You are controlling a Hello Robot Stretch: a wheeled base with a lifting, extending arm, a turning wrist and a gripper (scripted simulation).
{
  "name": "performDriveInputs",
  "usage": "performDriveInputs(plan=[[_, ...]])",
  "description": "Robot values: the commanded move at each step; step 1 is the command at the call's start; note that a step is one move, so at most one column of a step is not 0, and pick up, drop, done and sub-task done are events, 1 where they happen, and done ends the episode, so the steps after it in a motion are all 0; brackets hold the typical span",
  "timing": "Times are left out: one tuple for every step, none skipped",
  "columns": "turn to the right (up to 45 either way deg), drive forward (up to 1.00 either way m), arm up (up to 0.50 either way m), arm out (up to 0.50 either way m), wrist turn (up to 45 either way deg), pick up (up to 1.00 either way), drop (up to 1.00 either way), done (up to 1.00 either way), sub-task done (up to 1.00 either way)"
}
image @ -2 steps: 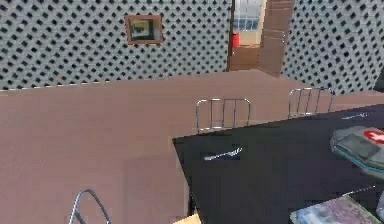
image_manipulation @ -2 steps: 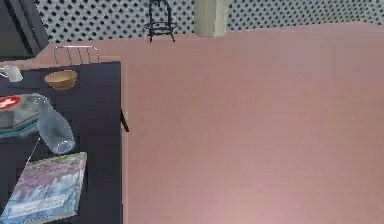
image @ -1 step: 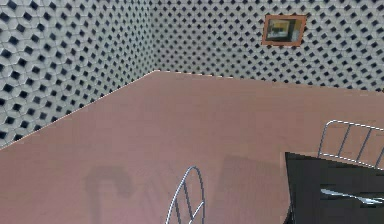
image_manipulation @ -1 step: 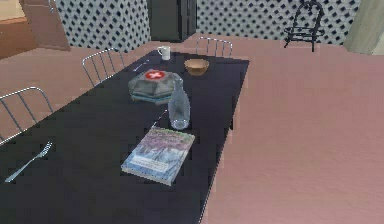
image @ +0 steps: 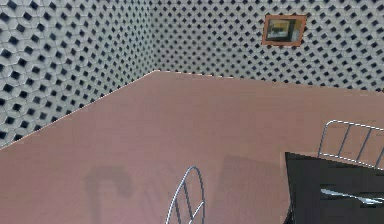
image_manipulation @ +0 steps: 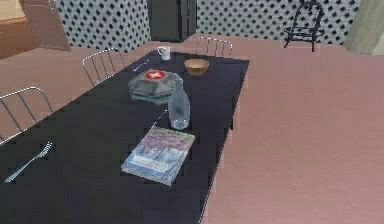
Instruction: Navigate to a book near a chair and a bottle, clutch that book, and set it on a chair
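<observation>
1. Book [image_manipulation: 160,153]: laid flat, cover up, on the black table [image_manipulation: 80,125] in the arm side view, close to the table's right edge. The cover's print cannot be made out.
2. Bottle [image_manipulation: 179,105]: clear, upright, just beyond the book and apart from it.
3. Lump [image_manipulation: 150,86]: grey-green with a red-and-white mark, left of the bottle. It is a first-aid kit.
4. Bowl [image_manipulation: 197,67] and white mug [image_manipulation: 164,53]: set toward the table's far end, well apart from the book.
5. Fork [image_manipulation: 30,162]: laid near the table's left edge. Its tines are hard to separate.
6. Near chair [image_manipulation: 22,103]: a wire frame at the table's left side, cut off by the picture's left edge, its seat hidden by the table.
7. Mid chair [image_manipulation: 100,63] and end chair [image_manipulation: 213,44]: only their wire backs are seen above the tabletop.
8. Black stand [image_manipulation: 303,25]: placed on the pink floor far out at the upper right. Its form is too small to be named.
9. Tabletop corner [image: 330,185]: black, cut off by the forward view's bottom and right edges.
10. Wire back [image: 187,200] and wire frame [image: 352,140]: one is cut off by the bottom edge, the other partly hidden behind the corner.
11. Framed picture [image: 283,30]: hung on the patterned wall [image: 70,50]. Its subject cannot be read.
12. Gripper: whether anything is held cannot be told.
</observation>
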Motion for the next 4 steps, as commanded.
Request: performDriveInputs(plan=[[0.0,0.0,0.38,0.0,0.0,0.0,0.0,0.0,0.0],[0.0,0.0,0.0,0.2,0.0,0.0,0.0,0.0,0.0],[0.0,0.0,0.0,0.0,45.0,0.0,0.0,0.0,0.0],[0.0,0.0,0.0,0.0,45.0,0.0,0.0,0.0,0.0]])
